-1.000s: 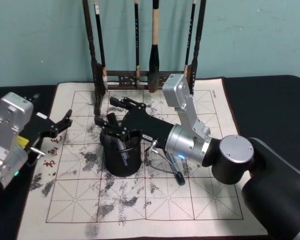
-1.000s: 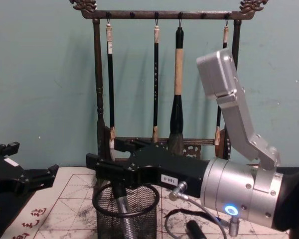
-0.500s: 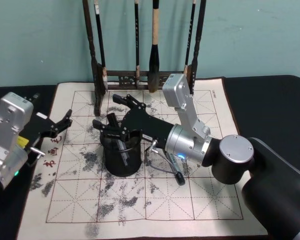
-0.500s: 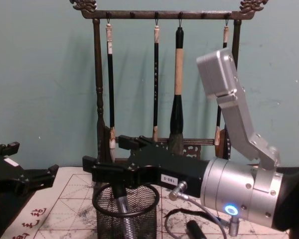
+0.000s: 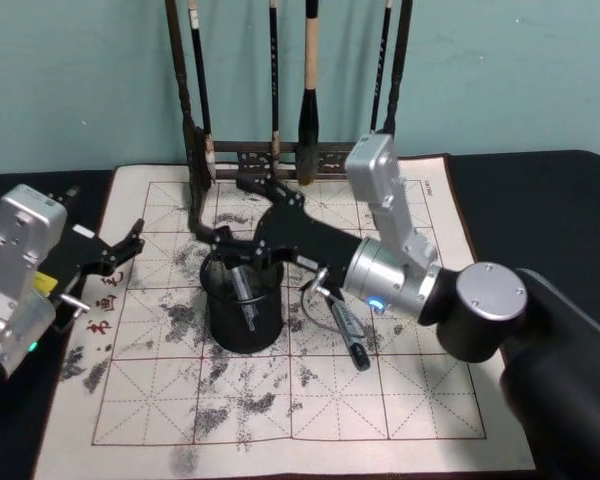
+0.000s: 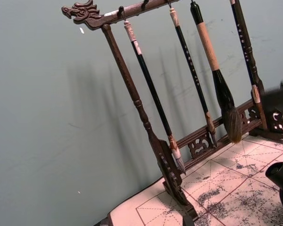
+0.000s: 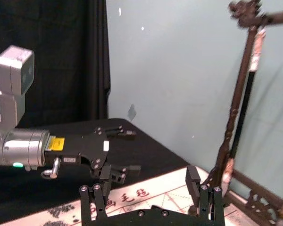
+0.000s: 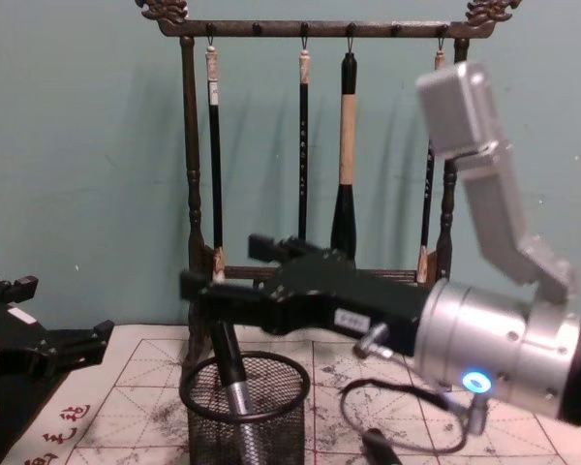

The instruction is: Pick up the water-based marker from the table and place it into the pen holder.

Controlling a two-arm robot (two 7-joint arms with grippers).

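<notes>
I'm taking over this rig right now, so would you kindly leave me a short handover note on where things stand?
Right gripper: open, empty, just above the round black wire-mesh pen holder on the ink-stained paper mat.
Left gripper: open, empty, parked at the mat's left edge.
Grey-and-black water-based marker: leaning inside the holder, free of the fingers.
Done: marker placed and released.
Left: probably just draw the right arm back, clear of the holder and the dark wooden brush rack behind.
</notes>
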